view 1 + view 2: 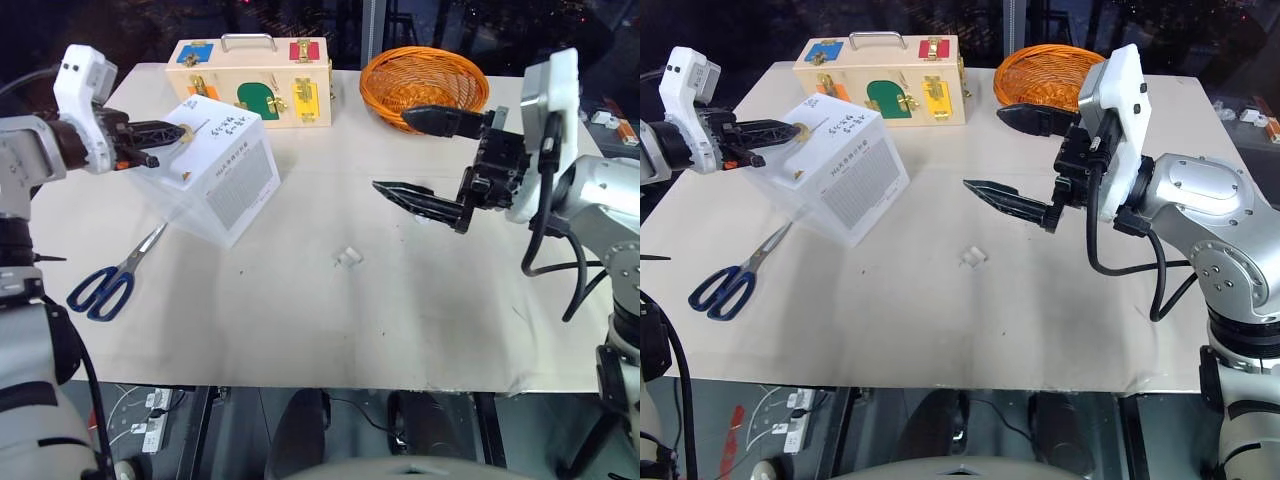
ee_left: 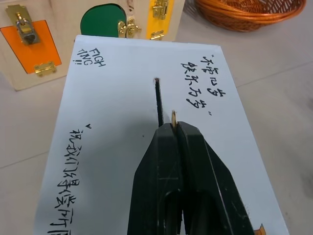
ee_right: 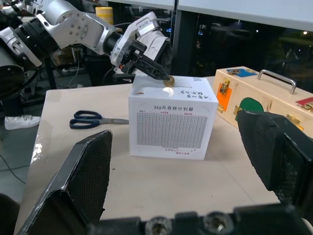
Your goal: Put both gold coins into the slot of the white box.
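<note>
The white box [image 1: 228,178] stands on the table at the left, with handwriting on its top face and small grey print on its side. A thin dark slot [image 2: 158,102] runs across that top face. My left gripper [image 2: 172,128] is shut on a gold coin [image 2: 173,116], held on edge just above the top face beside the near end of the slot. The same coin [image 3: 168,82] shows at the fingertips in the right wrist view. My right gripper [image 1: 392,150] hangs open and empty over the table's middle right, well apart from the box.
A wooden box with colourful latches [image 1: 250,80] stands behind the white box, and an orange wicker basket [image 1: 425,85] sits at the back right. Blue-handled scissors [image 1: 115,275] lie at the front left. A small white scrap [image 1: 348,257] lies mid-table.
</note>
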